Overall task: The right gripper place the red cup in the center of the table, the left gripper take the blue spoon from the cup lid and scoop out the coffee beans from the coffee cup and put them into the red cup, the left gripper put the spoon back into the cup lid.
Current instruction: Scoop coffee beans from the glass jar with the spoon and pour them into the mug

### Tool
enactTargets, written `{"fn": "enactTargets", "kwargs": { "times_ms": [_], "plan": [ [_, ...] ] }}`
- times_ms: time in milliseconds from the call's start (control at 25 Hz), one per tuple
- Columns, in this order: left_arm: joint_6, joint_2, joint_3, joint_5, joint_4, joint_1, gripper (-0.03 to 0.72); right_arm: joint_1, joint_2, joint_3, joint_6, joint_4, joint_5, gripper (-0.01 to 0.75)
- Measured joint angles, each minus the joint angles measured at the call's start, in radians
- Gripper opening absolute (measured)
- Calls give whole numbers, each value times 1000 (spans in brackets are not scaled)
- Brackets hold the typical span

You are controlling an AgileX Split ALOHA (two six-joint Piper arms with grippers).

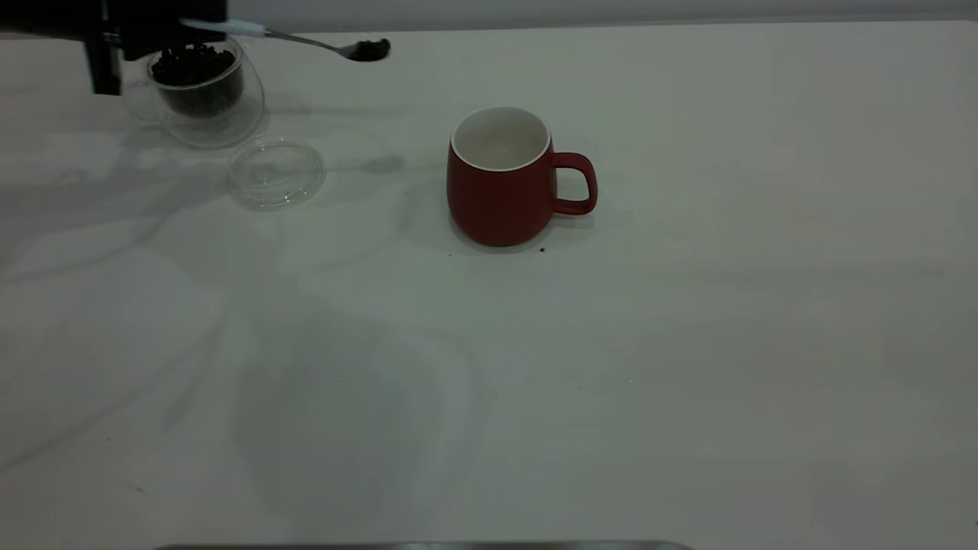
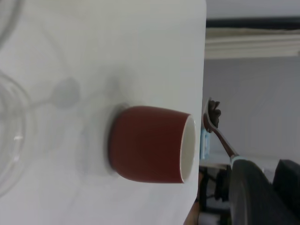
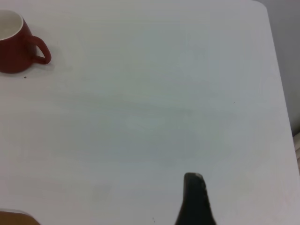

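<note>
1. The white desk [image 1: 688, 344] fills the exterior view. Its near edge is cut by a dark strip at the bottom, and soft shadows lie across its left half.
2. The left end effector [image 1: 164, 27] is mostly cut off at the exterior view's top left corner, so only a dark block and a black upright show there. In the left wrist view its dark fingers [image 2: 253, 192] are closed on the pale blue handle of the blue spoon [image 1: 306, 38], clamping it.
3. The right end effector [image 3: 196, 199] shows only in the right wrist view, as a single dark finger tip above bare desk and well apart from the red cup. I cannot tell whether it is open or closed.
4. The red cup [image 1: 500, 179] stands upright near the middle of the desk with its handle toward the exterior view's right. What shows of its white inside looks bare, though the bottom is hidden. A dark speck lies on the desk just beside its base.
5. The coffee cup [image 1: 202, 95] stands at far left, partly behind the left end effector, with a heap of coffee beans [image 1: 191, 69] inside.
6. The cup lid [image 1: 275, 172] lies flat on the desk just beside the coffee cup, hard to make out against the white.
7. The spoon is held in the air between the coffee cup and the red cup, its bowl toward the red cup and carrying a few dark beans.
</note>
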Motion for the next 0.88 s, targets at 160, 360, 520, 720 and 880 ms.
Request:
{"fn": "enactTargets", "kwargs": {
  "times_ms": [160, 360, 520, 720, 880],
  "plan": [
    [0, 0, 0, 1, 0, -41, 122, 0, 0, 0, 0, 0, 0, 590],
    [0, 0, 0, 2, -1, -76, 122, 0, 0, 0, 0, 0, 0, 590],
    [0, 0, 0, 2, -1, -100, 122, 0, 0, 0, 0, 0, 0, 590],
    [0, 0, 0, 2, -1, -126, 122, 0, 0, 0, 0, 0, 0, 590],
    [6, 0, 0, 2, -1, -157, 122, 0, 0, 0, 0, 0, 0, 590]
  ]
}}
